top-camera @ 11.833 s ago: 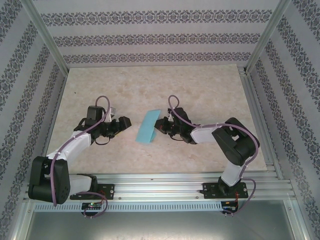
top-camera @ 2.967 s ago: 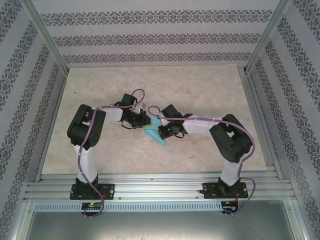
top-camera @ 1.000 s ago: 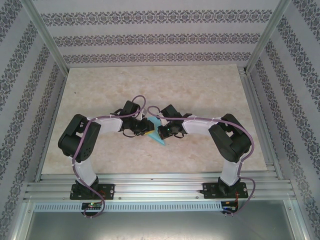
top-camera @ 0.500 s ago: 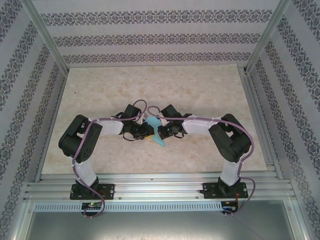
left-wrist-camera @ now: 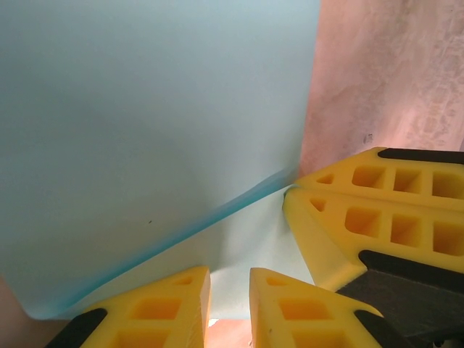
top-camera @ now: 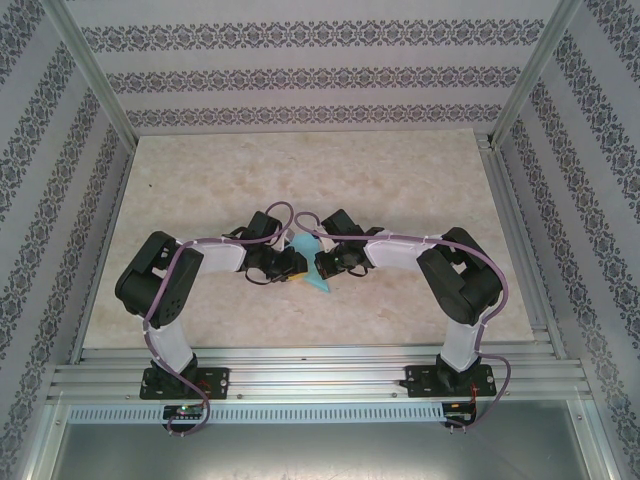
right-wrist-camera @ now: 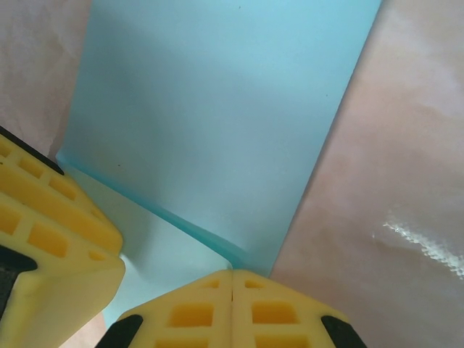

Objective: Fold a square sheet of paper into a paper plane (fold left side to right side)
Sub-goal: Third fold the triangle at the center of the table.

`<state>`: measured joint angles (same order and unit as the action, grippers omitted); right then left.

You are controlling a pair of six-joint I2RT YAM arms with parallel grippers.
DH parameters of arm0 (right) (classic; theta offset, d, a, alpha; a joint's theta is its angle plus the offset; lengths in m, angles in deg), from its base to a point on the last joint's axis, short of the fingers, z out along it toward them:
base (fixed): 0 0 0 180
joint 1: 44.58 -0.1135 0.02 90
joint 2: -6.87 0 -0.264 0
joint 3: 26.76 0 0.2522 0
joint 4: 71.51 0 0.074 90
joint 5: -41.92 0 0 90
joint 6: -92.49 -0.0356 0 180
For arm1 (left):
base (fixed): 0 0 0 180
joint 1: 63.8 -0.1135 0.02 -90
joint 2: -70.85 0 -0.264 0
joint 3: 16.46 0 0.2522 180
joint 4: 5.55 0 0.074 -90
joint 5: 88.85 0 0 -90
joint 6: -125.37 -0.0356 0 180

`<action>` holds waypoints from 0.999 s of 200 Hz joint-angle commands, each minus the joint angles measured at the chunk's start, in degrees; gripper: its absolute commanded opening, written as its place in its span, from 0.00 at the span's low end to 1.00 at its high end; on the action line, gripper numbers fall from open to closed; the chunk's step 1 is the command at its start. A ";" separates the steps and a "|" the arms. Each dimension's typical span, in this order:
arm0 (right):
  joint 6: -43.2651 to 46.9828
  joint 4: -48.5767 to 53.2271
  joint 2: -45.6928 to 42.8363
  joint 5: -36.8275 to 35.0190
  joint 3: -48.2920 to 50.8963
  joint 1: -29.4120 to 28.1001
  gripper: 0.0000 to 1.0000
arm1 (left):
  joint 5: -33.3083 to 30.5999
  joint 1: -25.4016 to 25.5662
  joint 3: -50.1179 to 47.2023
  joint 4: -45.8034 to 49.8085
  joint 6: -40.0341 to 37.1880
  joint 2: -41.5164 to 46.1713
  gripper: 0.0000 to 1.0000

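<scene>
Your right pincer [right-wrist-camera: 232, 275] is pressed together, its tip touching the blue paper [right-wrist-camera: 217, 109] at its fold. Your left pincer [left-wrist-camera: 230, 272] is slightly spread, with the paper just ahead.

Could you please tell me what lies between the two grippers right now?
In the top view, the light-blue paper lies between the left gripper and right gripper.

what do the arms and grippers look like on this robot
The left arm and right arm both have white links with bulky black joints. Each has a purple cable looped along it and a black base bolted to an aluminium rail. The left gripper and right gripper carry yellow wedge-shaped fingers with square moulded recesses, on black mounts.
</scene>
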<state>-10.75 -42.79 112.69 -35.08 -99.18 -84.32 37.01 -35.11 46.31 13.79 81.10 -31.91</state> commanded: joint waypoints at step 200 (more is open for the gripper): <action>-15.98 -12.71 -11.02 16.70 12.86 -1.39 0.24 | -2.47 0.85 -1.25 1.40 -1.88 0.34 0.21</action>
<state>-25.00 -52.30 100.10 -20.57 -86.41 -85.37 36.59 -35.11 45.83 13.79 80.69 -31.91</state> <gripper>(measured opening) 0.237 0.215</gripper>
